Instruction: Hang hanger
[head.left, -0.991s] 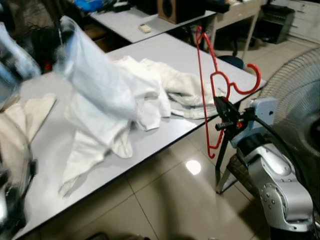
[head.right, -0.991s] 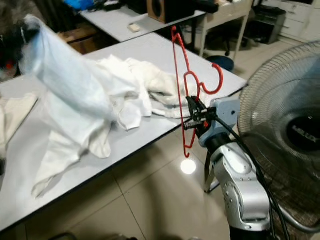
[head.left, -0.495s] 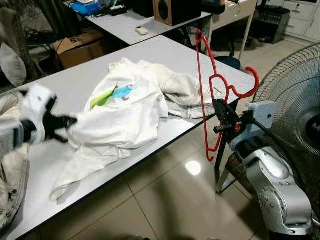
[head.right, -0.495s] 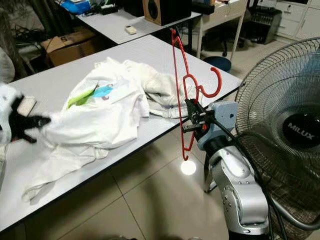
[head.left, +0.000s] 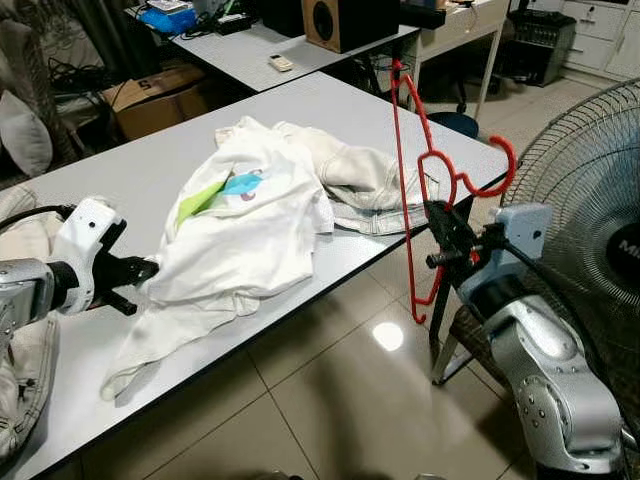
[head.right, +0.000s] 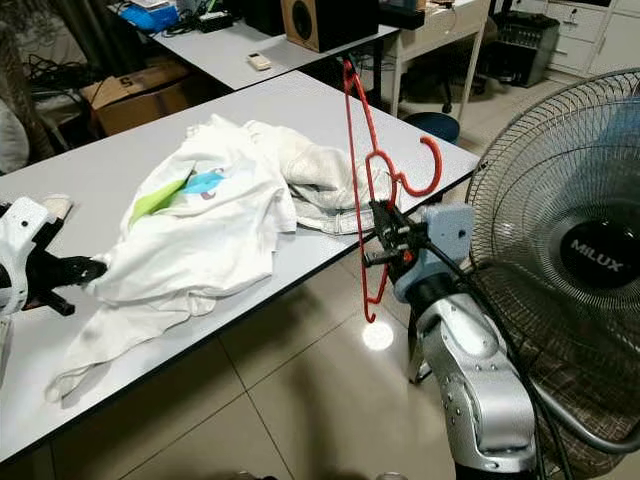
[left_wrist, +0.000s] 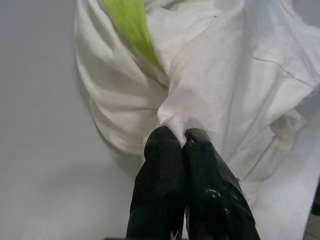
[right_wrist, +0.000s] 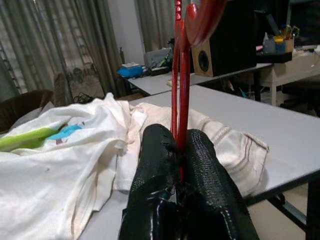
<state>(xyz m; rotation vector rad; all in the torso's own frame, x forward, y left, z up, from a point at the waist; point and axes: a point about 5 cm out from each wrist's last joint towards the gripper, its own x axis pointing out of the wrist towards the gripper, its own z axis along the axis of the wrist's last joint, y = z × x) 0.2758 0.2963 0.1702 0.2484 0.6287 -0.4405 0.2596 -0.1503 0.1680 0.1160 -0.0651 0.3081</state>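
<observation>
A red plastic hanger (head.left: 405, 180) stands upright off the table's right edge, its hook (head.left: 497, 170) pointing right. My right gripper (head.left: 443, 238) is shut on its shoulder near the hook, seen close in the right wrist view (right_wrist: 179, 145). A white T-shirt (head.left: 250, 215) with a green and blue print lies crumpled on the grey table (head.left: 150, 170). My left gripper (head.left: 138, 280) is shut on a pinch of the shirt's cloth at its left edge, shown in the left wrist view (left_wrist: 177, 131).
A cream garment (head.left: 365, 180) lies beside the shirt, near the hanger. A large standing fan (head.right: 565, 250) is close on the right. More cloth (head.left: 25, 330) lies at the table's left end. A second table with a speaker (head.left: 335, 20) stands behind. Tiled floor lies in front.
The left arm has come down from holding the shirt high; the shirt now lies spread on the table, still pinched. The right gripper with the hanger has hardly moved.
</observation>
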